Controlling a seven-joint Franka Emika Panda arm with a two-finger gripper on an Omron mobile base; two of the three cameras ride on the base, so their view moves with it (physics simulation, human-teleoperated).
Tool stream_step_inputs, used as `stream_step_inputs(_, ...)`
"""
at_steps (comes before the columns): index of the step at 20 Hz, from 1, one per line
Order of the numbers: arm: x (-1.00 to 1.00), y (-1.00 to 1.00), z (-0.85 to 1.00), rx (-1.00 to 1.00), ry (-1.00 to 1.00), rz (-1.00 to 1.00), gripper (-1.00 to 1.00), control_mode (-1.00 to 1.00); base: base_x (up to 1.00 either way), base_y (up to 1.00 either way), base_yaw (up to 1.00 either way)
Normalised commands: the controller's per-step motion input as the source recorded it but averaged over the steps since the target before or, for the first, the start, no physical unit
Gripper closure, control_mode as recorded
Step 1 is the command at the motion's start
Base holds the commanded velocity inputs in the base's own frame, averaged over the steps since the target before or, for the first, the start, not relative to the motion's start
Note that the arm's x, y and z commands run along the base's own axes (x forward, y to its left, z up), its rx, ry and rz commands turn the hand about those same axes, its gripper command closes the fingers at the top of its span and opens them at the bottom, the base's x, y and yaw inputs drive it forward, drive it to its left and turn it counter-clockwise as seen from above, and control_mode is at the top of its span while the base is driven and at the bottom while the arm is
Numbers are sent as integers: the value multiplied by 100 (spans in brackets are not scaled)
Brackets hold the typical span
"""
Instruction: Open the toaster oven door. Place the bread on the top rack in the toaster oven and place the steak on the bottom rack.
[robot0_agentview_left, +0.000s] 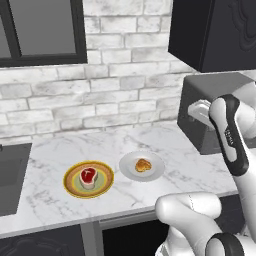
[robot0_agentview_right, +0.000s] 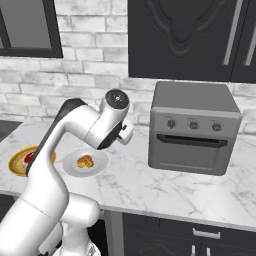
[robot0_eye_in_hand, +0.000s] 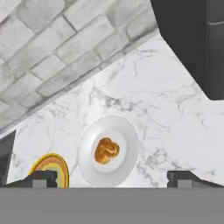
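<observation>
Right, we see the white arm rising from the base, bending at a dark elbow and reaching forward above the marble bench (robot0_agentview_right: 165, 185), its wrist level with the toaster oven (robot0_agentview_right: 192, 127). We see the hand (robot0_eye_in_hand: 112, 177) from its own camera, with two dark fingertips (robot0_eye_in_hand: 41, 178) set wide apart at the bottom of that view, fully spread and holding nothing. It looks down at the bench from above, well clear of the surface.

Between those tips in the hand view lies the white plate (robot0_eye_in_hand: 127, 153) carrying the bread (robot0_eye_in_hand: 106, 151), a golden-brown lump at its centre. Just beside it sits the yellow-rimmed plate (robot0_agentview_left: 72, 187) with the steak (robot0_agentview_left: 88, 175), red with a white fat mark. We note both plates are on the bench, near each other but apart, to the left of the oven.

The toaster oven stands on the bench against the brick wall (robot0_agentview_left: 100, 90), under the black wall cabinets (robot0_agentview_right: 185, 37). Its door (robot0_agentview_right: 189, 155) is shut flat, the dark bar handle (robot0_agentview_right: 191, 140) running across its top edge below the round knobs (robot0_agentview_right: 194, 125). We cannot see the racks behind the closed door. In the left base view the arm's forearm crosses in front of the oven.
</observation>
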Motion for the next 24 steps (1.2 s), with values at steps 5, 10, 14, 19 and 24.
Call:
stream_step_inputs(5, -3, -62, 2, 19, 10, -23, -100, -100, 0, 0, 0)
stream_step_inputs(10, -9, -67, 0, 20, 7, -18, -100, -100, 0, 0, 0)
stream_step_inputs(14, 0, -60, 2, 13, 21, -17, -100, -100, 0, 0, 0)
stream_step_inputs(19, -2, -57, 3, 12, 24, -9, -100, -100, 0, 0, 0)
stream_step_inputs(24, -4, -58, 0, 13, 8, -1, -100, -100, 0, 0, 0)
